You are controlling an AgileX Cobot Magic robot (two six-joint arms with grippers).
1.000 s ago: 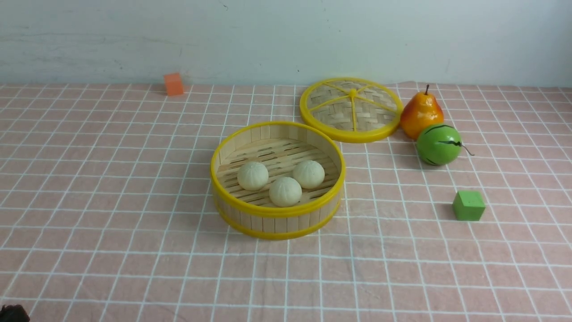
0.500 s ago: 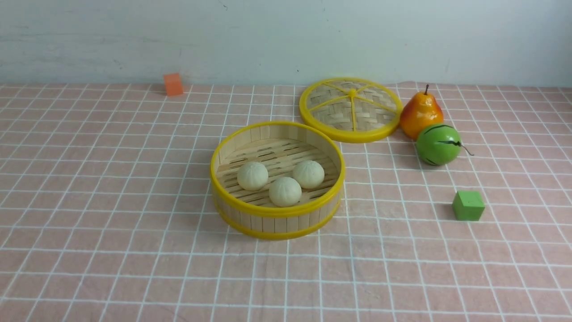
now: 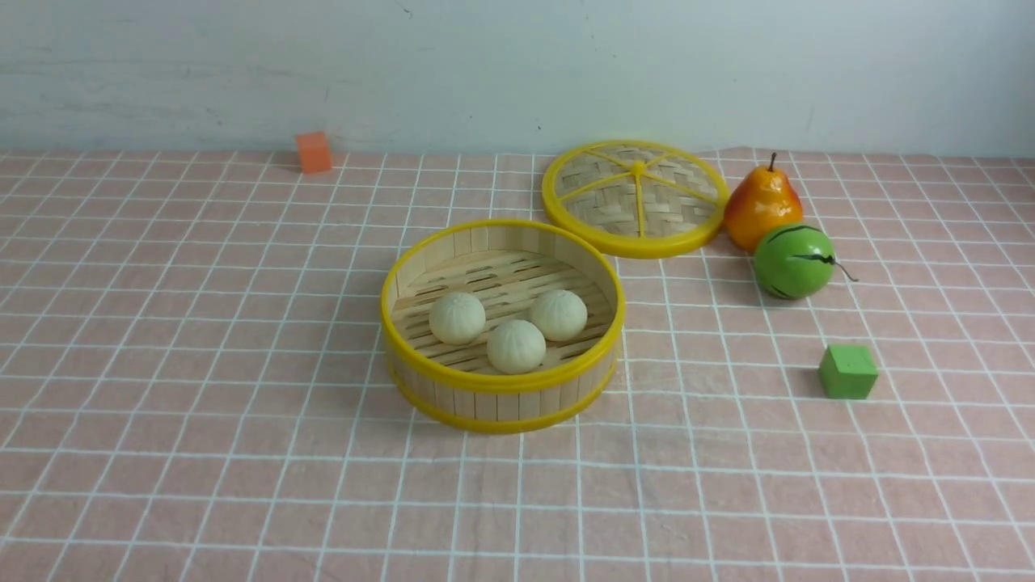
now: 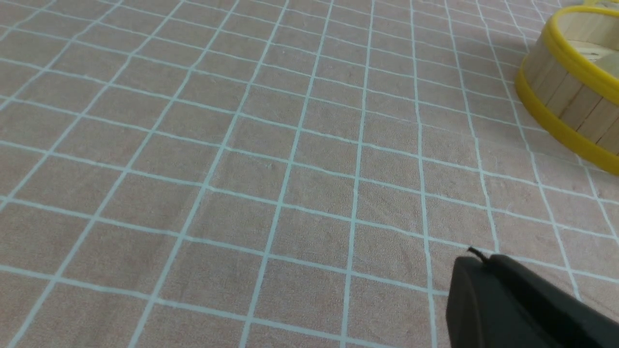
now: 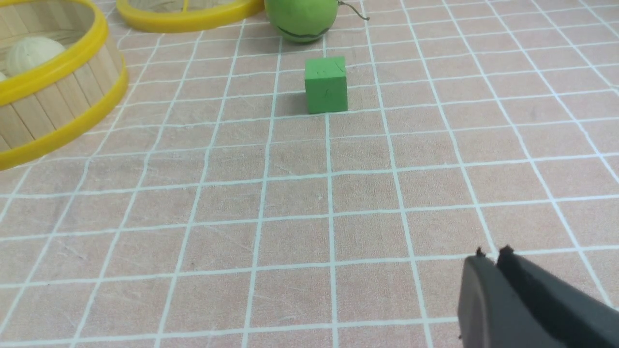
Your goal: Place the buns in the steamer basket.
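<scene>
All three buns [image 3: 510, 325] lie on the slatted floor of the steamer basket [image 3: 501, 378] near the middle of the checked tablecloth [image 3: 202, 364] — one toward the left, one nearest the front wall, one toward the right, close together but whether they touch cannot be told. By that layout the task looks finished. The buns appear light and probably soft or foam-like, with a matte, faintly pleated skin that should not be slippery; a gentle pinch across the widest part, from above, would suit them, since a hard squeeze could dent them or roll them aside. The basket looks stiff and light, thin wooden strips held by yellow bands, best taken at the rim. The left gripper [image 4: 476, 261] hangs low over bare cloth with its jaws pressed together and nothing between them, the basket wall well off to one side. The right gripper [image 5: 493, 256] also hovers over bare cloth, holding nothing; only a thin slit shows between its tips, and whether it is parting or simply closed cannot be told. The lid [image 3: 636, 198] lies flat behind the basket, beside a pear [image 3: 762, 206] and a green striped fruit [image 3: 793, 261]. A green cube [image 3: 847, 372] and an orange cube [image 3: 314, 152] stand apart. No brand, label or legible writing — none visible anywhere.
</scene>
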